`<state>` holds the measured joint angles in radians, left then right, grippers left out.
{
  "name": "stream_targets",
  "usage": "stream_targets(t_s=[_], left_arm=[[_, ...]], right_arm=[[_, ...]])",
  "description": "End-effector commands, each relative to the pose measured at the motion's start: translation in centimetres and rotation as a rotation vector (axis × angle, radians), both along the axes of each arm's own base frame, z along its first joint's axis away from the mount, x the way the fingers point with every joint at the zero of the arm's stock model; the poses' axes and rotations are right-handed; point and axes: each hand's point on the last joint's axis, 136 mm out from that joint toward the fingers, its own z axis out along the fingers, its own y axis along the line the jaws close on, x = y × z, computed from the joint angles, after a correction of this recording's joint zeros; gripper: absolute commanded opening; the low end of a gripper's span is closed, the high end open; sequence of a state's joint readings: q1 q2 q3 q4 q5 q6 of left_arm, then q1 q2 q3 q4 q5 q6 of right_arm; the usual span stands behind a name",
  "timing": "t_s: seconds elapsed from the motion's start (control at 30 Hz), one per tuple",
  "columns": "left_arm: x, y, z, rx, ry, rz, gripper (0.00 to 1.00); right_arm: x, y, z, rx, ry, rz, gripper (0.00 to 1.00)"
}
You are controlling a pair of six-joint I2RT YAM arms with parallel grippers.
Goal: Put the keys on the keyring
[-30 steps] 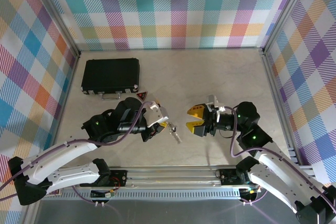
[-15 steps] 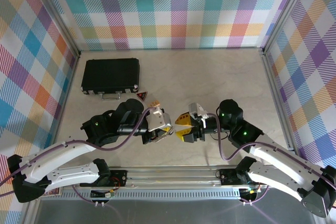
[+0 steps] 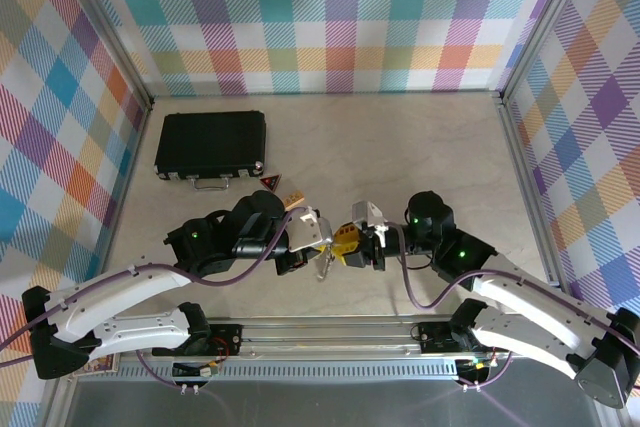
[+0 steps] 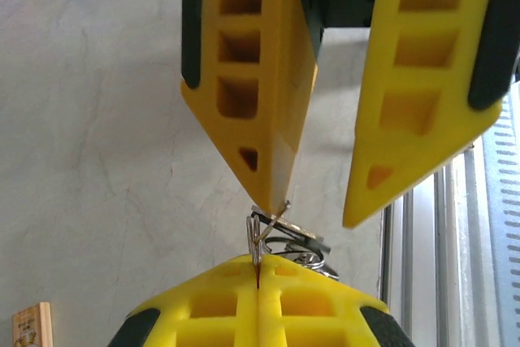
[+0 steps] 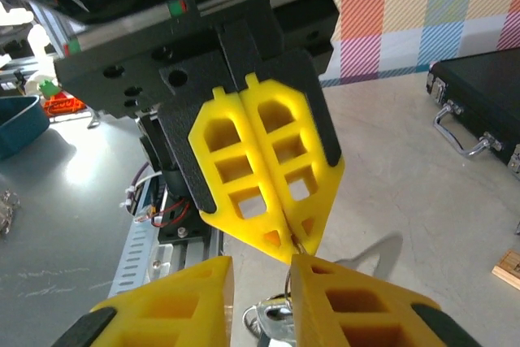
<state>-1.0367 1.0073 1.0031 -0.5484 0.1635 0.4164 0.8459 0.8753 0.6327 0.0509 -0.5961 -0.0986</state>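
Over at the far left of the bench (image 3: pixel 400 137), a black case (image 3: pixel 210 144) is seen lying flat with its lid shut and its handle turned toward the arms. What is inside cannot be told. Just off its near right corner a red-and-black triangular tag (image 3: pixel 272 183) is laid on the bench, and a small wooden block (image 3: pixel 293 196) is found right beside the tag, apart from the case.

Now to the middle. The left gripper (image 3: pixel 318 239) is pressed fully together, and in the left wrist view a thin wire loop (image 4: pixel 257 237) is shown pinched right at its tips. So the keys (image 3: pixel 325 265) are held by that loop, with the bunch dangling just past the fingers, between the two arms. Part of the bunch is hidden behind yellow plastic, so single keys cannot be counted.

On to the right. The right gripper (image 3: pixel 352 245) is set nose to nose with the left one, its jaws parted with a clear gap between them. One of its fingertips (image 4: pixel 276 197) is seen touching the top of the loop, while the other is held clear of it. Nothing is clamped by this gripper. In the right wrist view the bunch is glimpsed low down between its two yellow fingers.
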Motion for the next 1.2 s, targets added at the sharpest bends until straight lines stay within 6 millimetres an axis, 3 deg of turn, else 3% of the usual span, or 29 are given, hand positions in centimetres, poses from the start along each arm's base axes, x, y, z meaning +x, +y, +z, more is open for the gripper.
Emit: stream_targets(t_s=[0.0,0.27,0.5,0.63,1.03,1.17], left_arm=[[0.1,-0.6,2.2,-0.044,-0.046,-0.01,0.0],[0.1,-0.6,2.2,-0.046,-0.052,-0.004,0.0],[0.1,-0.4,2.3,-0.049,-0.062,0.0,0.0],[0.3,-0.3,2.1,-0.04,-0.066,0.01,0.0],[2.0,-0.3,1.6,-0.008,-0.118,0.098,0.0],[2.2,-0.4,1.8,-0.014,-0.125,0.108,0.0]], right_arm=[[0.1,0.4,0.9,-0.006,-0.05,0.005,0.2],[0.8,0.5,0.7,-0.023,-0.06,-0.035,0.0],[1.4,0.3,0.6,-0.028,-0.064,-0.078,0.0],[1.2,0.1,1.2,-0.005,-0.069,-0.083,0.17],[1.6,0.6,1.6,0.015,-0.015,-0.098,0.29],[1.9,0.7,1.4,0.018,-0.005,-0.108,0.39]])
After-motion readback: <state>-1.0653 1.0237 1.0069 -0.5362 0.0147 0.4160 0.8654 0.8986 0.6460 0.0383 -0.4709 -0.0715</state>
